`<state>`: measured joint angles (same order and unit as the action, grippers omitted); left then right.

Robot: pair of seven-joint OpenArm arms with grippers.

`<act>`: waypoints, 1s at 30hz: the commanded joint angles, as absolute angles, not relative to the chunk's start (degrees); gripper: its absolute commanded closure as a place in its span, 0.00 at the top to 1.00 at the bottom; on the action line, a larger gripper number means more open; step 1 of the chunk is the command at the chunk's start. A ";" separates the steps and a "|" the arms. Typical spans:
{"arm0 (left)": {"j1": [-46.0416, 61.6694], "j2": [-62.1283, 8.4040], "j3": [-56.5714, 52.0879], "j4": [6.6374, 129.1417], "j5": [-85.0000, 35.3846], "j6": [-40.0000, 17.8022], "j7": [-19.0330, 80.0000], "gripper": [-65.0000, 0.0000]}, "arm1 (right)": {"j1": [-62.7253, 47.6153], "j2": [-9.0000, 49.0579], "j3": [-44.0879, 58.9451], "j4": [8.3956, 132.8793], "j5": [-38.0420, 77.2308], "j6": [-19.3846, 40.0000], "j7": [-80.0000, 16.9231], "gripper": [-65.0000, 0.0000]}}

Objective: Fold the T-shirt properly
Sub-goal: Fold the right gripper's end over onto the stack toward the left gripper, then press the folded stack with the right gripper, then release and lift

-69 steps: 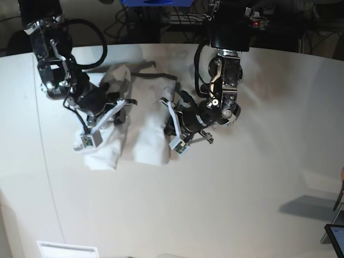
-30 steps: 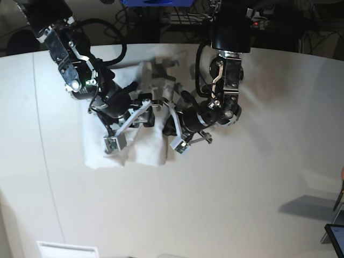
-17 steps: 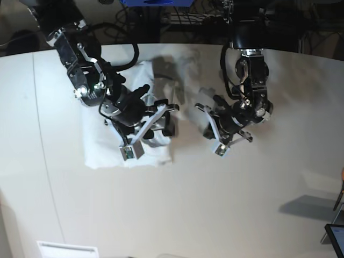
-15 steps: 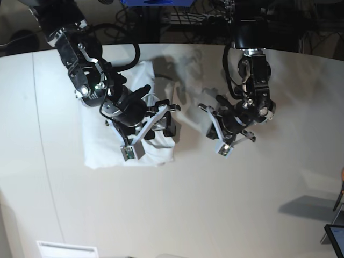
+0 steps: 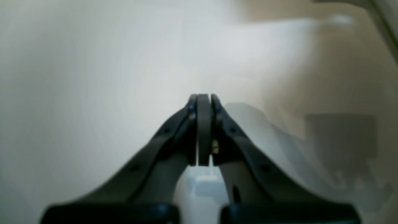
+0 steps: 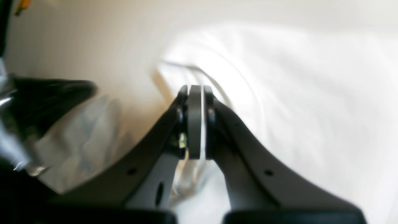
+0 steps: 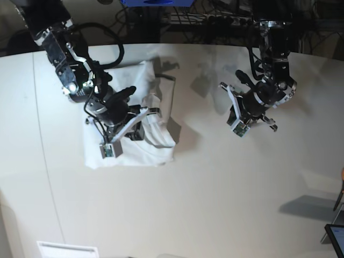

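Since the earlier frames the left gripper (image 7: 238, 130) has pulled away to the right and now hangs over bare counter (image 7: 226, 204), well apart from the cloth, while the right gripper (image 7: 109, 150) has drawn back toward the left of the bundle. The T-shirt (image 7: 134, 153) lies on the left half of the counter as a rough folded rectangle, with one raised flap on its right side not yet flattened.

The right gripper sits high over the shirt, probably to press or drag the top layer into place; the left seems withdrawn to give it room.

The right wrist view shows its jaws pressed together, with white fabric (image 6: 279, 93) all round them; whether a layer is pinched I cannot tell. The left wrist view shows the left gripper (image 5: 203, 99) with jaws also together, holding nothing. The base view alone shows the whole outline.
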<state>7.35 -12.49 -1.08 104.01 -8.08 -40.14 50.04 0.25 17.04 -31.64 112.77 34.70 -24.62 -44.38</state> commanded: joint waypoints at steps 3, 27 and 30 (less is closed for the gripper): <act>9.19 -14.37 -1.36 107.65 -8.48 -40.00 49.27 0.00 | -3.65 17.54 -31.43 114.33 35.12 -28.09 -42.86 0.03; 10.15 -15.43 -9.80 107.65 -7.96 -40.00 49.27 0.00 | -13.67 13.32 -39.16 113.98 34.77 -31.87 -37.67 0.03; 10.15 -15.43 -9.71 107.65 -7.96 -40.00 49.27 0.00 | -13.58 13.05 -39.25 111.16 34.07 -31.87 -37.58 0.03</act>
